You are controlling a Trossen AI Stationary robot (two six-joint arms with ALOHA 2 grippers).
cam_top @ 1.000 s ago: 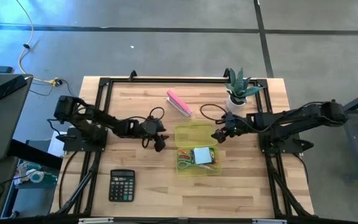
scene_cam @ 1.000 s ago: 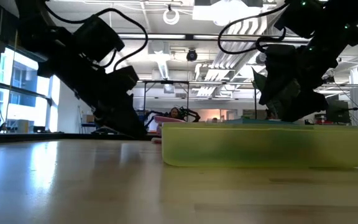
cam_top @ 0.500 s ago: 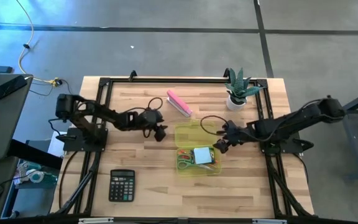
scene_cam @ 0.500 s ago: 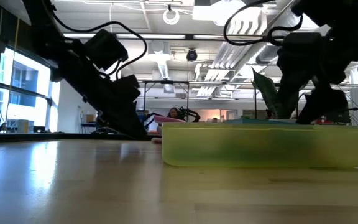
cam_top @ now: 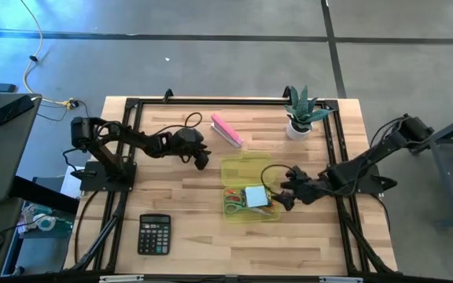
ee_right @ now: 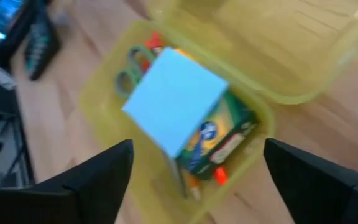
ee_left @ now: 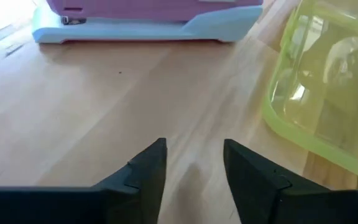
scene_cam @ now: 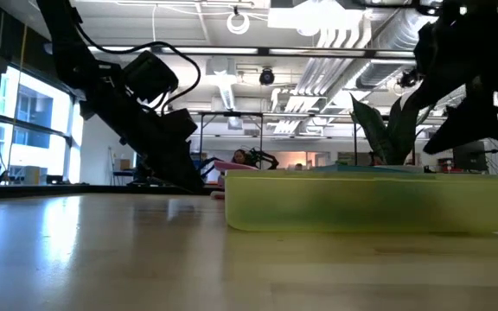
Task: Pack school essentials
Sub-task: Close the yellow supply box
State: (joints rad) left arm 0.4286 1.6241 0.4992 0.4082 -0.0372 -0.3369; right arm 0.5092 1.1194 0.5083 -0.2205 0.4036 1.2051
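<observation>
An open yellow-green box [cam_top: 250, 203] lies on the table, its lid [cam_top: 241, 169] folded back toward the far edge. In it lie a light blue note pad [ee_right: 176, 106], green-handled scissors [ee_right: 132, 68], a stationery pack [ee_right: 219, 140] and orange-red pens [ee_right: 219, 177]. My right gripper [cam_top: 285, 196] is open and empty at the box's right side, and in its wrist view [ee_right: 194, 162] looks down into the box. My left gripper [cam_top: 203, 159] is open and empty, left of the lid, low over bare wood [ee_left: 194, 165].
A pink oblong block on a light blue base [cam_top: 226, 130] lies beyond the lid and shows in the left wrist view [ee_left: 148, 18]. A black calculator [cam_top: 154, 233] lies near the front left. A potted plant [cam_top: 301, 114] stands at the back right.
My right gripper has gone toward the table's near edge, from beside the lid to beside the box's right wall. My left gripper has drawn back toward the far edge, away from the box.
</observation>
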